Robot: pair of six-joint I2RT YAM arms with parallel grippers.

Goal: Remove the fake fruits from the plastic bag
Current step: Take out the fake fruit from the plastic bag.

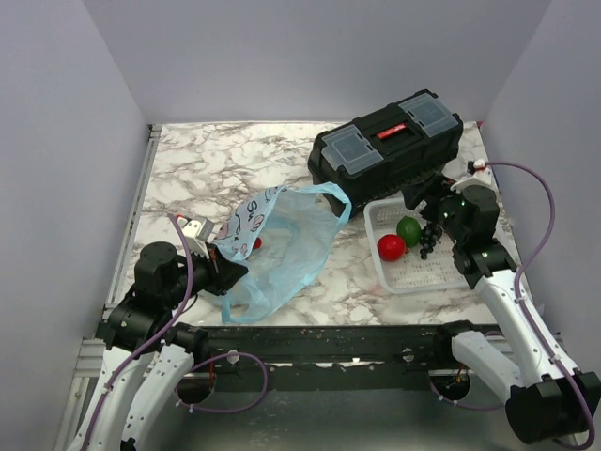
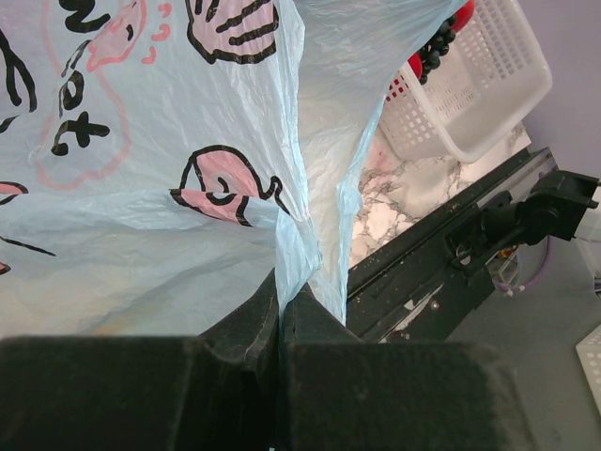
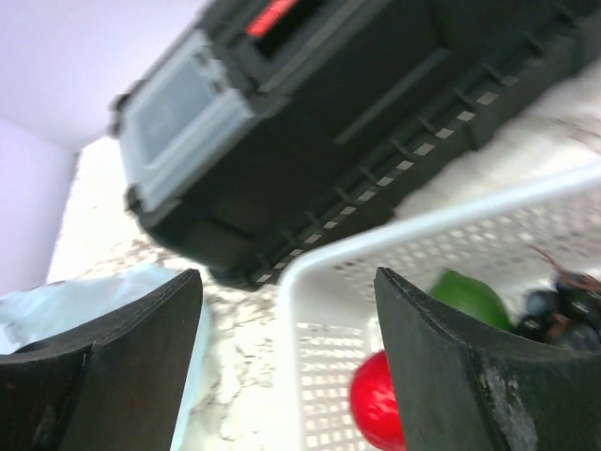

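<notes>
My left gripper (image 2: pixel 282 324) has its fingers pressed together on a pinched fold of the bag (image 2: pixel 188 141). In the left wrist view the thin blue film rises straight out of the closed jaws and spreads across most of the picture, with its pink and black printed figures. From above, that gripper (image 1: pixel 222 267) grips the near-left edge of the bag (image 1: pixel 286 246). The bag is held up and open over the marble table (image 1: pixel 197 169), one handle pointing away toward the toolbox (image 1: pixel 385 146) and the other toward the near table edge. A red patch (image 1: pixel 255 242) shows through the film near the clamp. I cannot tell whether it is a fruit or part of the print.

My right gripper (image 3: pixel 286 282) has its fingers (image 3: pixel 113 357) spread wide apart. Through the gap I see the corner of the white basket (image 3: pixel 423 225) and the black toolbox (image 3: pixel 310 122) just beyond it. In the top view this gripper (image 1: pixel 423 199) hangs over the far side of the basket (image 1: pixel 404 279), close to the toolbox.

Four fruits lie in the basket, two of them red. One red fruit (image 1: pixel 391 246) is toward the bag side, with the green fruit (image 1: pixel 408 229) just beyond it. The grapes (image 1: pixel 429 238) are beside both, under my right wrist. The right wrist view shows the same red fruit (image 3: pixel 376 399), green fruit (image 3: pixel 470 296) and grapes (image 3: pixel 554 305), blurred.

The basket sits to the right of the bag, and the bag's edge comes close to it.
</notes>
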